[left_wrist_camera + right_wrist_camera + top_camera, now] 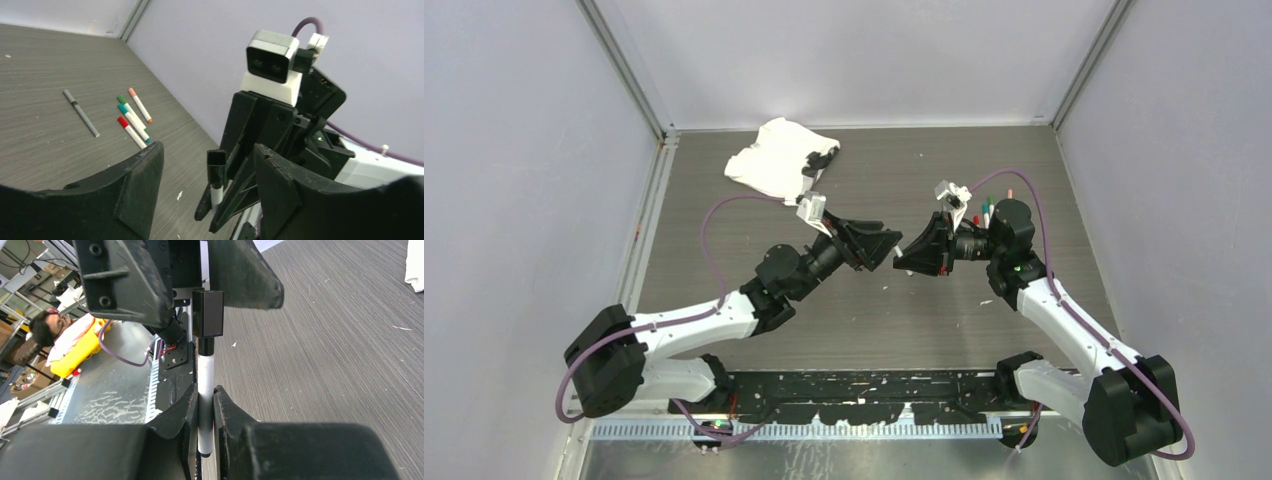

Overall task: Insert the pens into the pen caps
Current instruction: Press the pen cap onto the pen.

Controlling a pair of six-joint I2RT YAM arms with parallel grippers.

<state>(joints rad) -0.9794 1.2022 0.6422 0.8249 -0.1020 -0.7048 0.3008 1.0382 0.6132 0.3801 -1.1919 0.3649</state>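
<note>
My right gripper (205, 402) is shut on a white pen (205, 375), held above the table and pointing at the left gripper. A black pen cap (208, 313) sits on the pen's far end. My left gripper (210, 182) is open, and the black cap (216, 167) stands in the gap between its fingers (135, 185) without touching either. In the top view the two grippers (886, 248) (912, 258) meet tip to tip over the table's middle. Further pens lie on the table: a slim grey one (81, 113) and several white ones bearing salmon (140, 105), green (131, 111), teal (133, 122) and red (131, 132) caps.
A crumpled white cloth (779, 158) with a dark object on it lies at the back left. The loose pens (984, 212) lie just behind the right wrist. Small white flecks dot the grey table (924, 330). Walls close in the sides and back.
</note>
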